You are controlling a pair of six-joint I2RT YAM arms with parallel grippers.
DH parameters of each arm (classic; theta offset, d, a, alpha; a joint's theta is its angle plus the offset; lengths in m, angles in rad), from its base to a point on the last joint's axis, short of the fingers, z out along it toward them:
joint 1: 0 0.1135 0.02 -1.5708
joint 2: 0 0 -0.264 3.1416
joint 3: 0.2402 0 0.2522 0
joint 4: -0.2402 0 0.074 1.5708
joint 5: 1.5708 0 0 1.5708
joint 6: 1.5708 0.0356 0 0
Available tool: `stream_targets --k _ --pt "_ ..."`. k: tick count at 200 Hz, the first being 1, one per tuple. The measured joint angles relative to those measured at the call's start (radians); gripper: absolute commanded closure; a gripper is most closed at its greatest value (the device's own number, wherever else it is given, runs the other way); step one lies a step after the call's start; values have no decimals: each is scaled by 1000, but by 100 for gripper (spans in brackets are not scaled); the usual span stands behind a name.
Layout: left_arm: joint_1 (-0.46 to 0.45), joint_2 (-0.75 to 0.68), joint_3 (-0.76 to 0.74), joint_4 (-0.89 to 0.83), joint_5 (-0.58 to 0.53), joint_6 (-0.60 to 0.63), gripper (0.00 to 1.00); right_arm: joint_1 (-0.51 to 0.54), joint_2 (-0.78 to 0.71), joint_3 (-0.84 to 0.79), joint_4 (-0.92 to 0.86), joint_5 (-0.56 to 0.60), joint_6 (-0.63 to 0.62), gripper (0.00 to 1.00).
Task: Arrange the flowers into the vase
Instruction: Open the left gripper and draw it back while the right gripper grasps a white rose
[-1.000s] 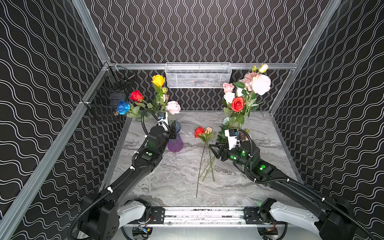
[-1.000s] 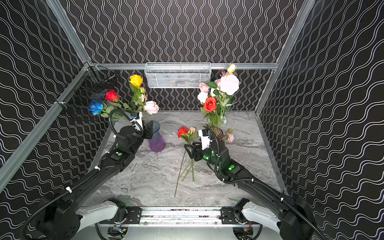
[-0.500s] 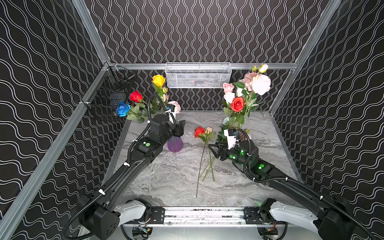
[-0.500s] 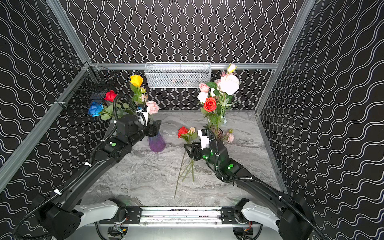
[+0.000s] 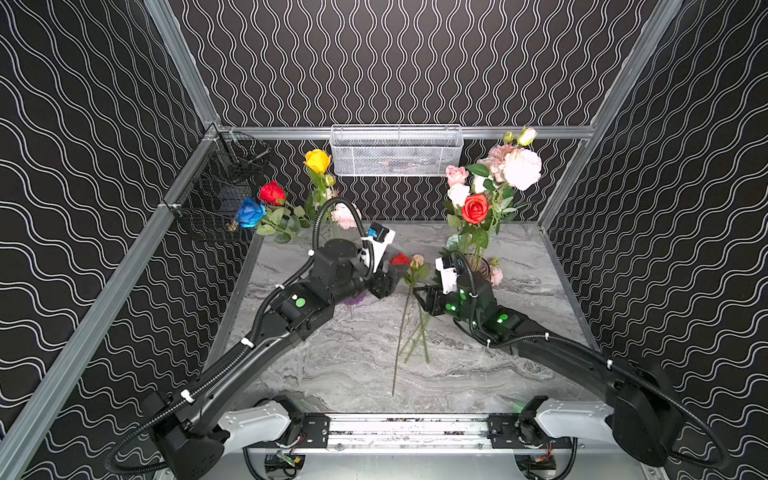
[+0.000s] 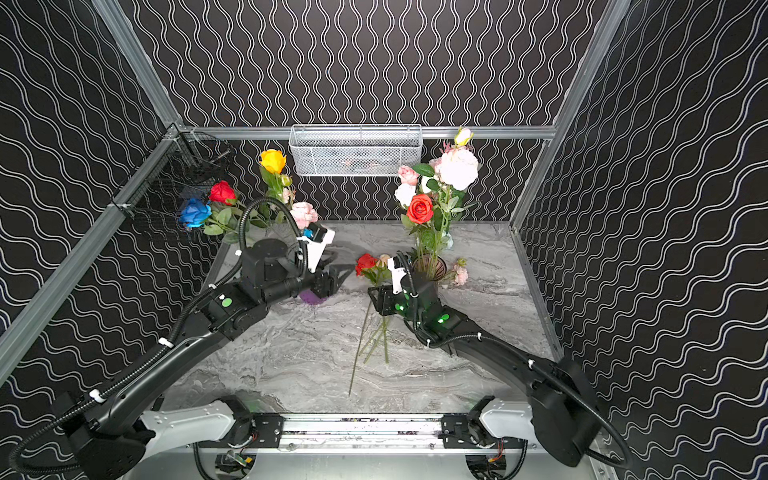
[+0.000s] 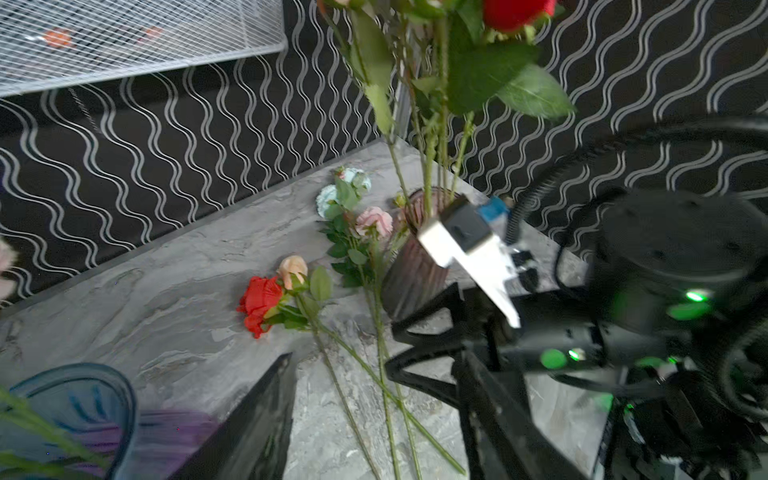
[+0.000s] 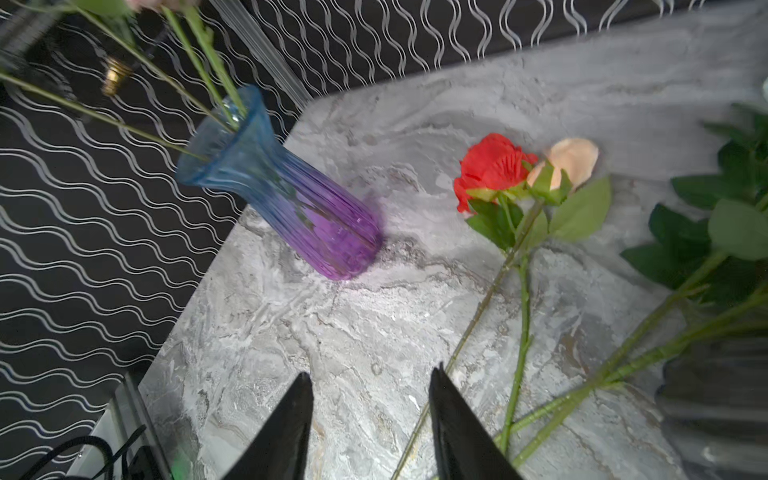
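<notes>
Swinging away from the blue-purple vase (image 8: 286, 195), the left end effector (image 6: 338, 272) now reaches toward the loose flowers (image 8: 486, 166) lying on the counter (image 5: 353, 365) (jaws apart, empty). The right end effector (image 8: 370, 372), narrowed but still open and empty, hovers beside their stems, so a pickup looks next.

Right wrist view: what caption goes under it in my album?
Open right gripper above the marble table, beside loose flower stems, a red rose and a blue-purple vase.

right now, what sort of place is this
Most likely a robot test cell, not a home: left arm and right arm mounted on a rail at the front, black wavy-patterned walls in a metal frame closing off a marble-look tabletop, loose flowers staged on it.
</notes>
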Motion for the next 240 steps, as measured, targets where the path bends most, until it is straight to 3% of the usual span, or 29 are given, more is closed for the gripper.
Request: stream_targets --k 72,144,194,219,240 --pt "-18 -221 -158 24 -69 15 36 33 286 125 -87 82 89 45" --pt "-18 -474 -303 100 -57 16 34 45 557 301 -143 150 169 52" --pt "-18 -547 -344 134 -42 19 34 43 652 361 -172 181 195 69" --pt "-18 -548 -345 136 -35 19 34 42 660 370 -179 193 207 89" --pt "-18 -548 -344 136 -33 19 34 40 640 347 -164 191 213 92"
